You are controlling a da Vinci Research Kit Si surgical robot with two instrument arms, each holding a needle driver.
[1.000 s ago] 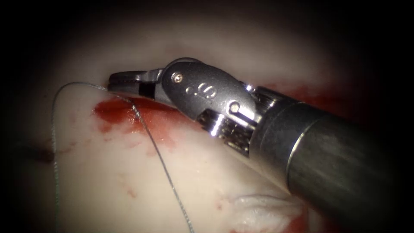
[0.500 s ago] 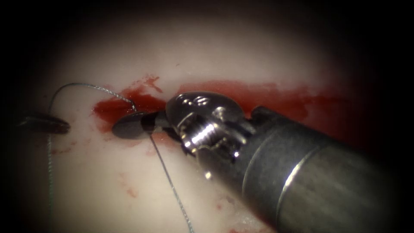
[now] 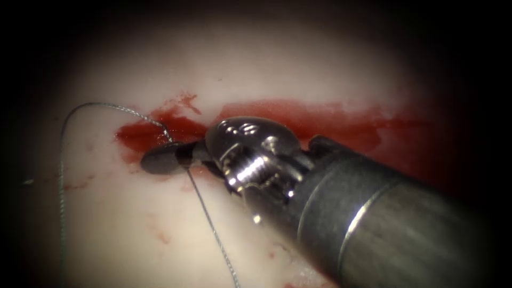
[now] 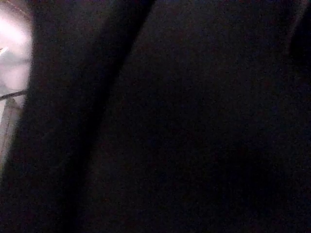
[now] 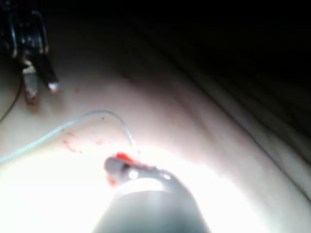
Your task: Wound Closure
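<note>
Right hand (image 3: pixel 160 159) clenched flat on the thread (image 3: pixel 205 210) at the red fluid (image 3: pixel 320 120) on the tissue (image 3: pixel 133 234); left hand (image 5: pixel 39 80) hangs apart, released.

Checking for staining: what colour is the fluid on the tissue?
Red fluid on pale tissue; endoscope view shows it best.

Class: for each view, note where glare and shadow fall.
Endoscope view: dark surround, lit tissue, glints on right tool, jaws shut on thread. Left wrist view: deep shadow. Right wrist view: glare floods tissue; left tool, open and empty, sits dim.
</note>
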